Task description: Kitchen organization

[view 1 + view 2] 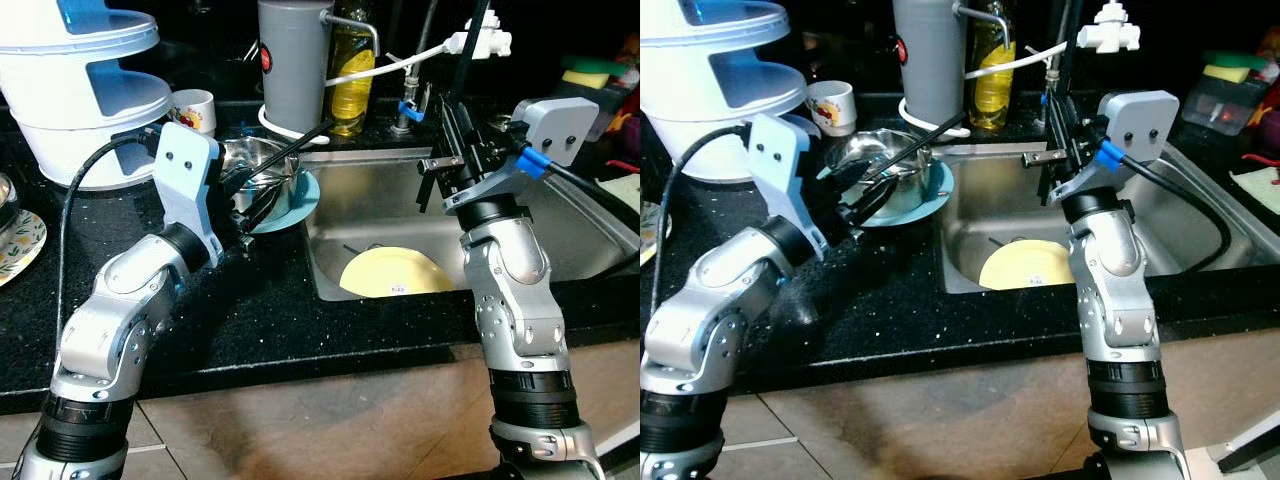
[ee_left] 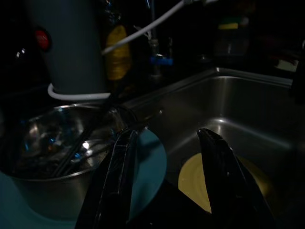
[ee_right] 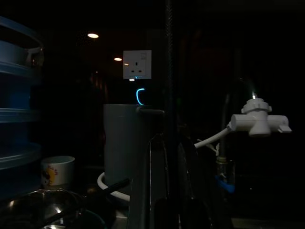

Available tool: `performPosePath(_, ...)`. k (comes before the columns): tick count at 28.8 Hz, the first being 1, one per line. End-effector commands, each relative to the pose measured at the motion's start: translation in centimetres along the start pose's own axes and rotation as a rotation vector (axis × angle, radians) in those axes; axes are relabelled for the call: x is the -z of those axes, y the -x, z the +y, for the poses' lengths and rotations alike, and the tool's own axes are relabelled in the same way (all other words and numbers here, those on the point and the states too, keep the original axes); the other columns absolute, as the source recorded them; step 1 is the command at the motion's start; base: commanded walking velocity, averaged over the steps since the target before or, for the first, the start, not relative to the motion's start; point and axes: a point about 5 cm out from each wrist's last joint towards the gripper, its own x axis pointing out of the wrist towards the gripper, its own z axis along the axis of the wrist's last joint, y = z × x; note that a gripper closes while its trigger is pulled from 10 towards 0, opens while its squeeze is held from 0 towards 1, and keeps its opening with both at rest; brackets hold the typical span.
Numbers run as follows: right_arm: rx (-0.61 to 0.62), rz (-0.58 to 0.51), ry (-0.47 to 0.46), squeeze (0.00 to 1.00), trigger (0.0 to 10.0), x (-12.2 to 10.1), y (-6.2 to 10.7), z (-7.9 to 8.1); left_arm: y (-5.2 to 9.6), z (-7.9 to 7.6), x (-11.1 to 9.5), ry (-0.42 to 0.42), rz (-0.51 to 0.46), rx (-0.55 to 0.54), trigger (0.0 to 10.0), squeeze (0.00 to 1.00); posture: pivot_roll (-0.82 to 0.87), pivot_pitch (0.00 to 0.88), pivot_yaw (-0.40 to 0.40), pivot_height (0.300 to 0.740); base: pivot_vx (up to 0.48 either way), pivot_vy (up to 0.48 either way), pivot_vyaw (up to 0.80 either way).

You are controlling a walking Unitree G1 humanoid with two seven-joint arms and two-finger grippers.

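Head views bright and sharp; both wrist views very dark.

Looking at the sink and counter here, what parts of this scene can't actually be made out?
- Yellow plate: its right part is hidden behind the right arm in the eye views.
- Steel bowl: its contents are too dark in the left wrist view.
- Right gripper: finger spread unclear; right wrist view nearly black.
- Patterned plate: cut off by the left edge.
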Motion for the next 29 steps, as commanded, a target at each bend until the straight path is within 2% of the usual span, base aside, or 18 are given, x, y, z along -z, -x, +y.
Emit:
performPosePath(1, -0.002, 0.018, 0.010, 0.00, 10.0, 0.30, 0.13, -0.13, 0.15, -0.36, 0.44, 0.010, 0.025, 0.023, 10.0, 0.00, 0.01, 0.223, -0.015, 0.740, 0.000, 0.000, 0.00)
performPosePath(24, -0.011, 0.046, 0.009, 0.00, 10.0, 0.66, 0.45, 0.04, 0.21, -0.34, 0.77, 0.003, 0.059, 0.008, 10.0, 0.00, 0.01, 0.217, -0.010, 0.740, 0.000, 0.000, 0.00)
performPosePath(27, -0.014, 0.049, 0.008, 0.00, 10.0, 0.70, 0.46, 0.10, 0.22, -0.48, 0.59, -0.042, 0.053, 0.027, 10.0, 0.00, 0.01, 0.215, -0.012, 0.740, 0.000, -0.447, 0.00)
performPosePath(29, -0.014, 0.049, 0.007, 0.00, 10.0, 0.71, 0.46, 0.11, 0.22, -0.53, 0.57, -0.039, 0.048, 0.031, 10.0, 0.00, 0.01, 0.215, -0.012, 0.740, 0.000, -0.480, 0.00)
